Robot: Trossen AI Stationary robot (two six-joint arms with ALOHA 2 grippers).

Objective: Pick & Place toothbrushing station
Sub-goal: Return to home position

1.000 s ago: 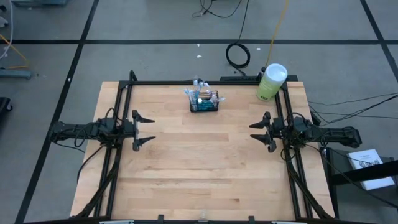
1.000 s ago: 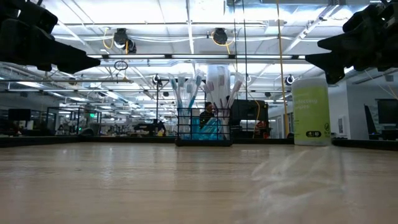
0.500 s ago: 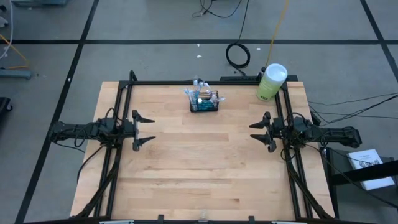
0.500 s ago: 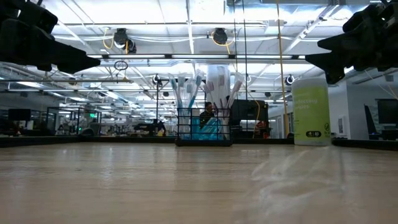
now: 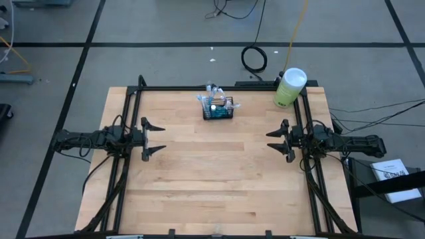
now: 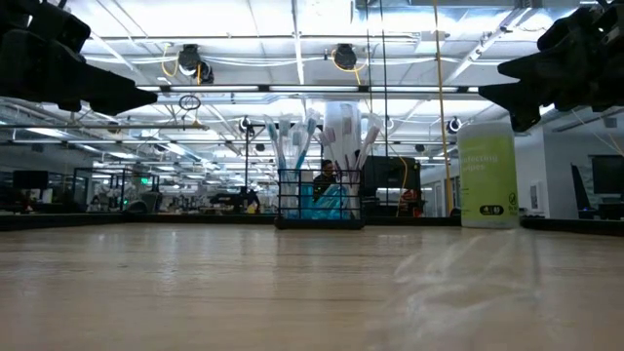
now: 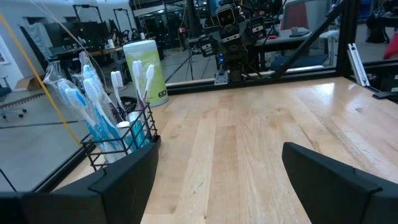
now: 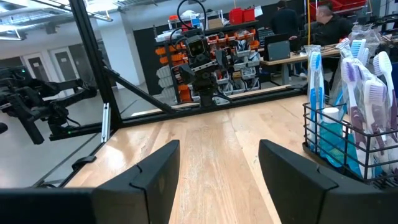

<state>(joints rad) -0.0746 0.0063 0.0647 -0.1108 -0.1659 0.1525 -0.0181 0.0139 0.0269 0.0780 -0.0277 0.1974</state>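
green canister [image 6: 487, 180]: white print on the side, can't really make out the words
white box [image 5: 392, 175]: dark print, way too small to read

A robotics lab in an open industrial hall. The taped grey floor [image 5: 166, 66] has a cable coil [image 5: 254, 58] at 12 o'clock from the table [image 5: 219, 179]. Ceiling lights [image 6: 295, 39], parts shelves [image 8: 239, 53] and a person [image 8: 326, 18] at a desk lie beyond.

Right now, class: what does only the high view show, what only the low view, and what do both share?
Only the high view: the wooden table whole, a black cable coil on the floor. Only the low view: the ceiling lights and the lab hall beyond the table. Both: toothbrushes in the small black wire-mesh basket, the left gripper and right gripper, the table, the tall pale-green cylinder with white lid.
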